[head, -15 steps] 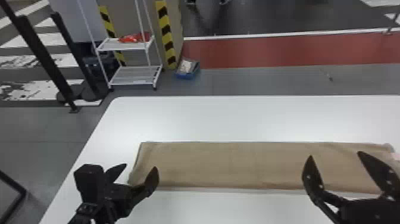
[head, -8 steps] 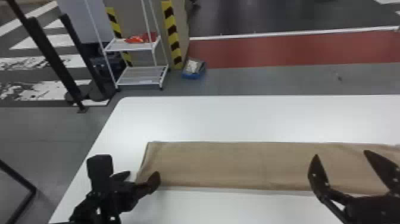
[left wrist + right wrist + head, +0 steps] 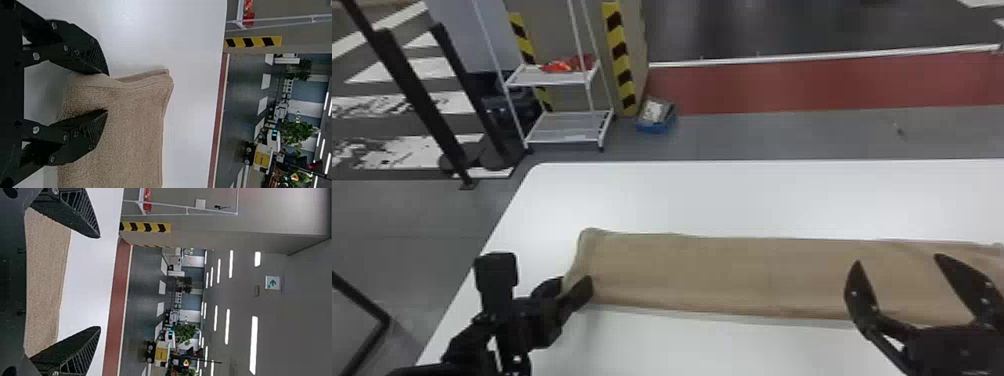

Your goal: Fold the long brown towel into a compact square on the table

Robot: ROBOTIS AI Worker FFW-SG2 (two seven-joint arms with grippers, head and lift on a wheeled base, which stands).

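Your long brown towel (image 3: 712,270) stretches left to right in a flat strip across the white tabletop (image 3: 732,200), its layers slightly parted at a far corner of the left end. There, your left end effector (image 3: 571,284) straddles the towel's end, fingers partly open with a gap between them and no firm hold. Your right end effector (image 3: 898,260) spreads its fingers wide toward the other end, gripping nothing.
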